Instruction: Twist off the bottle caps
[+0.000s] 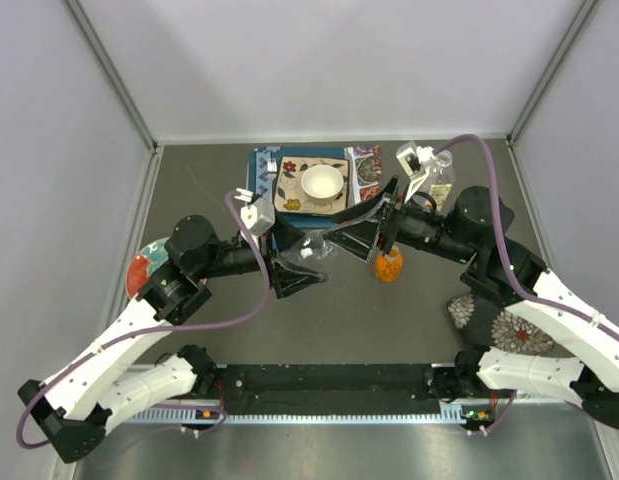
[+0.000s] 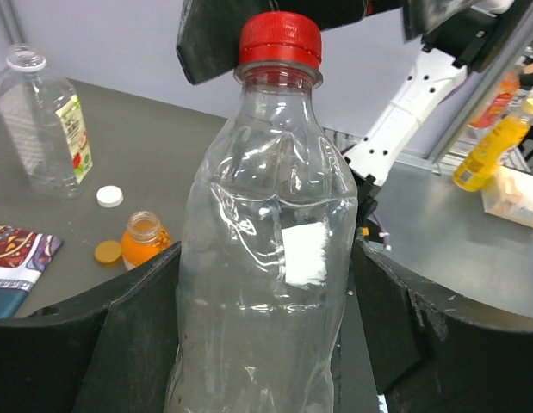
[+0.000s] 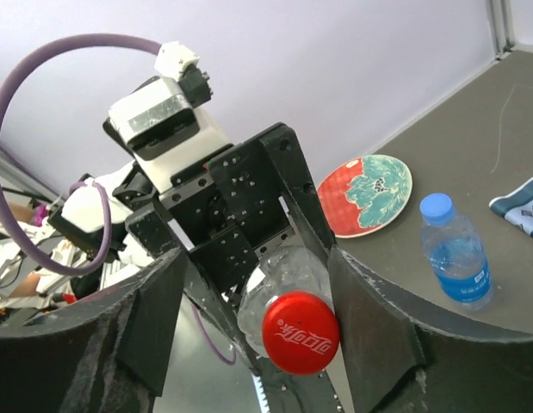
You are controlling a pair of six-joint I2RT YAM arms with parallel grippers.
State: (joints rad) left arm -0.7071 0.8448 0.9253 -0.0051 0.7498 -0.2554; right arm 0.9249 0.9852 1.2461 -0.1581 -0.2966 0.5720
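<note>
A clear plastic bottle (image 2: 266, 241) with a red cap (image 2: 280, 39) is held off the table between the two arms (image 1: 314, 250). My left gripper (image 2: 266, 267) is shut on its body, a finger pressing each side. My right gripper (image 3: 257, 275) stands open around the red cap (image 3: 300, 332): there is a gap on one side, and the other finger is close beside the cap. A loose white cap (image 2: 109, 196) and a loose orange cap (image 2: 108, 252) lie on the table. A blue cap (image 3: 436, 206) sits on a small water bottle (image 3: 455, 254).
An uncapped orange bottle (image 1: 388, 265) stands under the right gripper. An uncapped clear bottle (image 1: 439, 175) stands at the back right. A white bowl (image 1: 322, 183) rests on patterned mats behind the grippers. A red and teal plate (image 1: 144, 268) lies at the left.
</note>
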